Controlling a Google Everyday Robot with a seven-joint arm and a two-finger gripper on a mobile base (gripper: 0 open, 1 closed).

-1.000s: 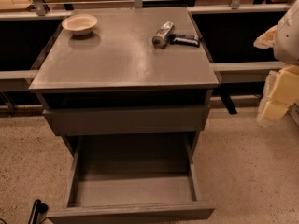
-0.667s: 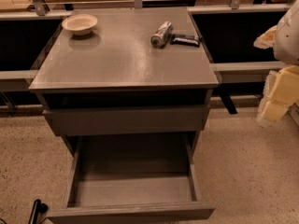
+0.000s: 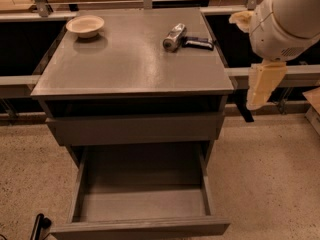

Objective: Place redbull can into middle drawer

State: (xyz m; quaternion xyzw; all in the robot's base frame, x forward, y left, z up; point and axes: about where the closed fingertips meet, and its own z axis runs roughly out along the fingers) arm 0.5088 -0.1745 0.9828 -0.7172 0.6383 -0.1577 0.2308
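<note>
Since a second ago the arm (image 3: 292, 19) has come in from the right edge, moving left and a little up, so that more of its white body shows. The can, packet, bowl and drawer lie where they did.

The arm now fills the far right corner of the view, just beyond the right edge of the cabinet. Its rounded white housing sits well above the height of the surface (image 3: 125, 64). The end effector (image 3: 262, 83) hangs below that housing as a pale tan piece pointing down, off to the right of the cabinet and apart from it. It holds nothing that can be seen. Whether it is released or clenched cannot be told from this angle.

The can (image 3: 174, 37) lies on its side on the far right part of the surface, its shiny round end turned toward the near left. The dark flat packet (image 3: 199, 43) lies just beside it on the right, touching or nearly touching it. A pale bowl (image 3: 85, 25) stands upright at the far left corner, well apart from both.

Below a shut grey panel (image 3: 135, 129), the drawer (image 3: 140, 227) is pulled out toward the near side, its flat floor showing. The can is well apart from both the drawer and the end effector.
</note>
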